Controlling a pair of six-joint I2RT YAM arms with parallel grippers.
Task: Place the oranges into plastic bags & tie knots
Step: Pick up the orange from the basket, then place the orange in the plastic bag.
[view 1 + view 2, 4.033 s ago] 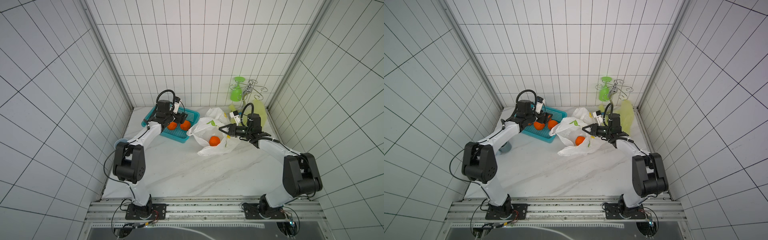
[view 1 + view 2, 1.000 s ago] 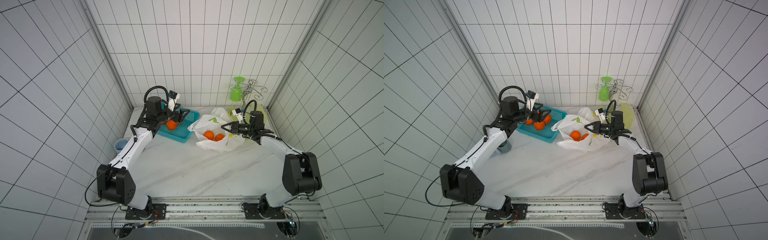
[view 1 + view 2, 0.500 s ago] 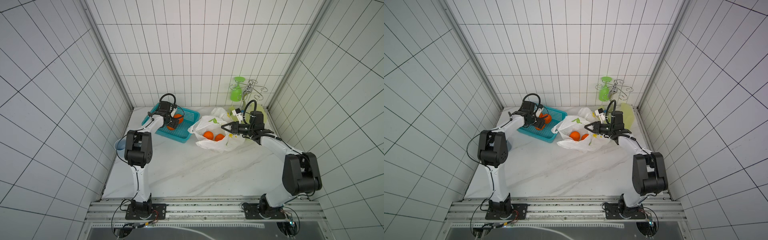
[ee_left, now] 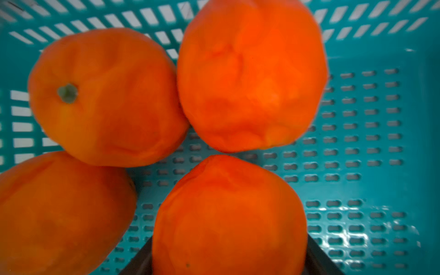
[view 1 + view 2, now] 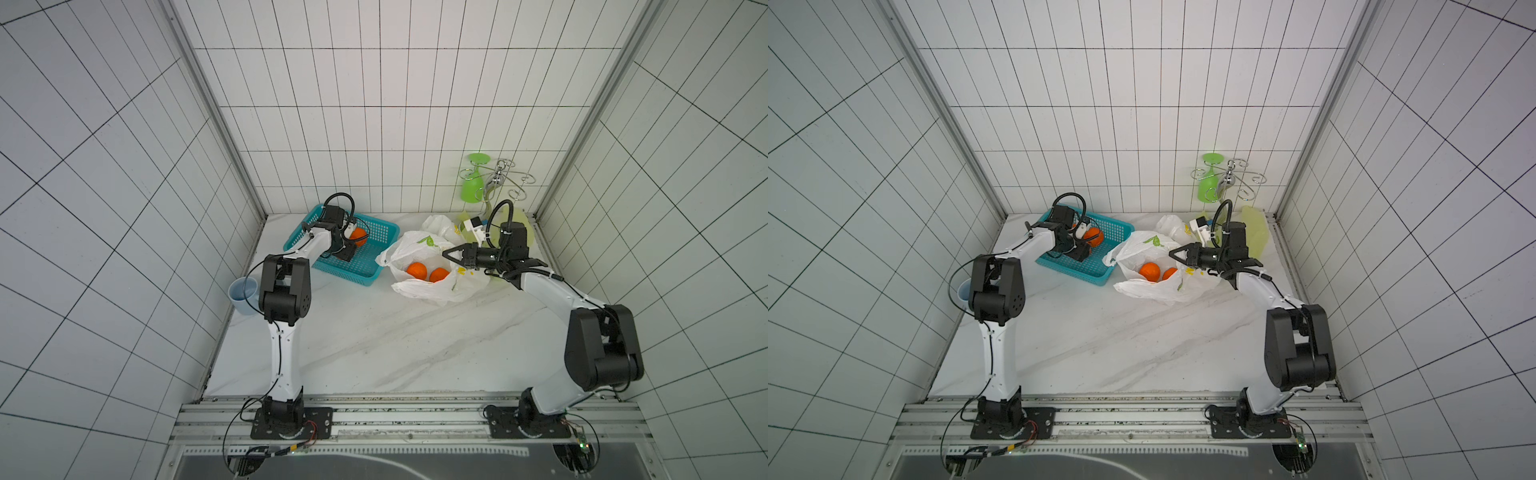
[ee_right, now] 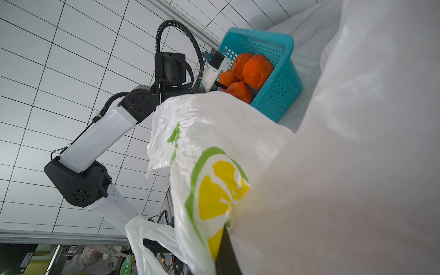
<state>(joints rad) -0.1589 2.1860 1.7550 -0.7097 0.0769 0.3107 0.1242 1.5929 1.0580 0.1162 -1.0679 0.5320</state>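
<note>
Left hand (image 5: 352,246) lowered; bag (image 5: 417,287) gapes upward.

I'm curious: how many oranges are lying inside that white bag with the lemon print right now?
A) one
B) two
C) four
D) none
B: in both top views two oranges lie side by side inside the open white bag.

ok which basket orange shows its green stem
The orange nearest the teal basket corner, green stem facing the left wrist camera; the other three show only plain skin.
</note>
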